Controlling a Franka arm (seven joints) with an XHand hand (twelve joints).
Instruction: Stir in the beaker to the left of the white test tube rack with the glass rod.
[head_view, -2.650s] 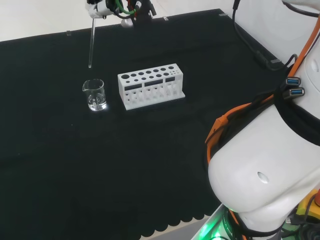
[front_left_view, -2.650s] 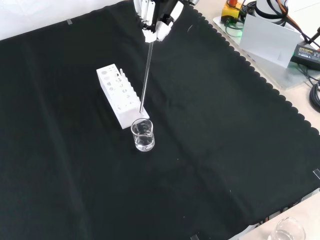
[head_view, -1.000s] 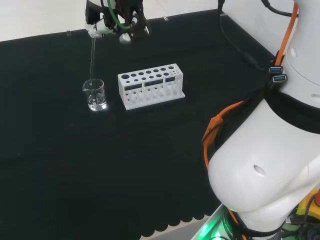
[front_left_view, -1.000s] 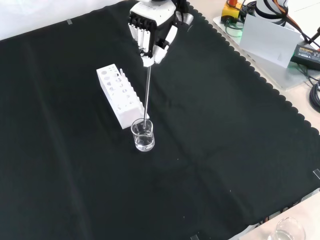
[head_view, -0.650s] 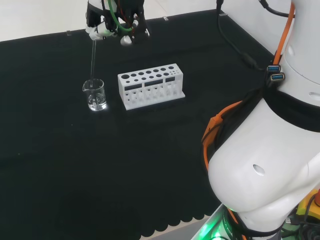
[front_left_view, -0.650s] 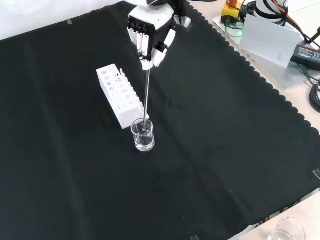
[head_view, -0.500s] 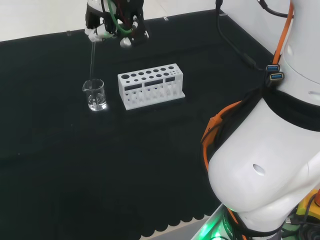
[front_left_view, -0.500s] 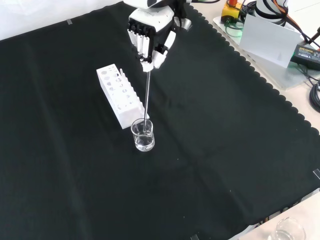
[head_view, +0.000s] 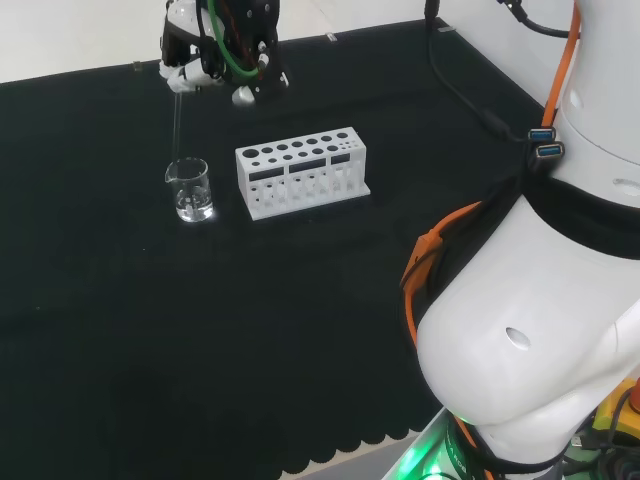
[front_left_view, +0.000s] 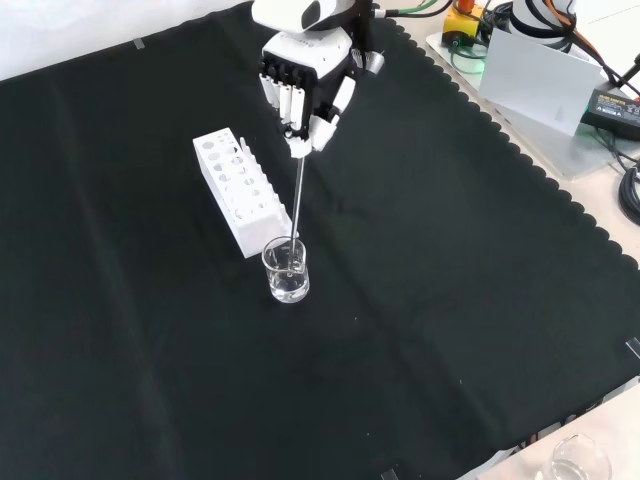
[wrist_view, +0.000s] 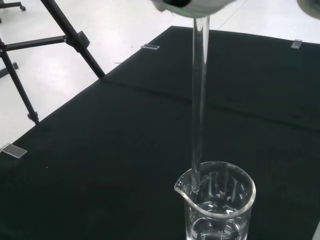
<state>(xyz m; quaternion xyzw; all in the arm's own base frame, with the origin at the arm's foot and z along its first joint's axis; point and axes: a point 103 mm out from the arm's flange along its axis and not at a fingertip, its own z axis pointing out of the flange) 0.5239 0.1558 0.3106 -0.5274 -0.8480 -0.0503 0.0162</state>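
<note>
The hand (front_left_view: 303, 88) pinches the top of the rod (front_left_view: 297, 195) — it hangs straight below, its tip inside the beaker (front_left_view: 286, 271) near the spout, just beside the rack (front_left_view: 238, 190).

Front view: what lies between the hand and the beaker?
The glass rod alone spans that stretch in the front view: the hand holds its top in curled fingers, and its lower end sits inside the beaker rim.
</note>
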